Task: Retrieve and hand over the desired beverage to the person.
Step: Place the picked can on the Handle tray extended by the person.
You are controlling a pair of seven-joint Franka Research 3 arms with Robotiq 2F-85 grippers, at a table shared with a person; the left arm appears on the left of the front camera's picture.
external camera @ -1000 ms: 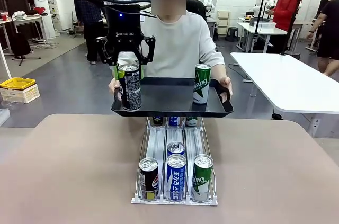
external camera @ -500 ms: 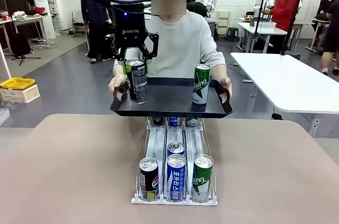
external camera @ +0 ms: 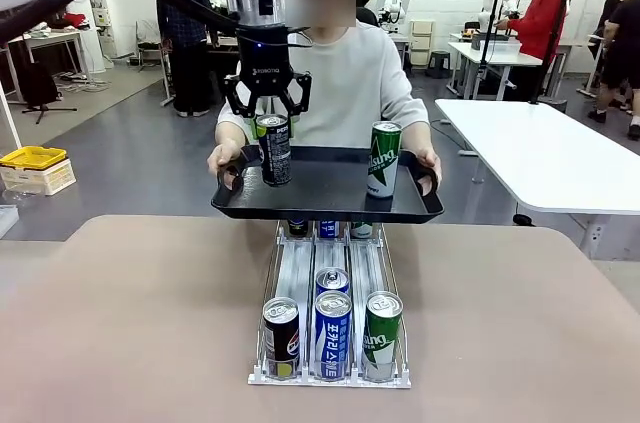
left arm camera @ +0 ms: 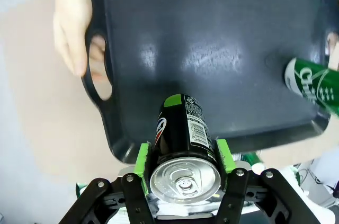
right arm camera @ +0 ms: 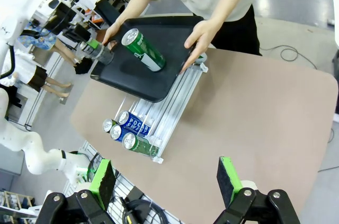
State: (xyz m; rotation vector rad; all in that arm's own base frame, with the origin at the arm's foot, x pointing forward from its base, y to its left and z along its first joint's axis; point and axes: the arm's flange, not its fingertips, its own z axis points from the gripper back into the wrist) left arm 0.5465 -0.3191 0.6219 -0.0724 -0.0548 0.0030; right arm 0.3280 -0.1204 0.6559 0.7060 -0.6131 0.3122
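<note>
My left gripper (external camera: pixel 268 121) is shut on a black soda can (external camera: pixel 274 150) and holds it upright over the left part of a black tray (external camera: pixel 320 201). The person (external camera: pixel 350 83) in the light sweatshirt holds that tray by both handles above the table's far edge. In the left wrist view the green pads (left arm camera: pixel 142 158) clamp the black can (left arm camera: pixel 185 144) above the tray (left arm camera: pixel 212 49); whether it touches the tray I cannot tell. A green can (external camera: pixel 383 159) stands on the tray's right side. My right gripper (right arm camera: pixel 166 179) hangs open high over the table.
A wire can rack (external camera: pixel 330 343) stands mid-table with black, blue and green cans at its front. The person's hand (left arm camera: pixel 71 28) grips the tray handle close to my held can. A white table (external camera: pixel 540 153) stands at the right beyond.
My left gripper has carried the black can to the right and farther in over the tray. The person's tray has stayed nearly still.
</note>
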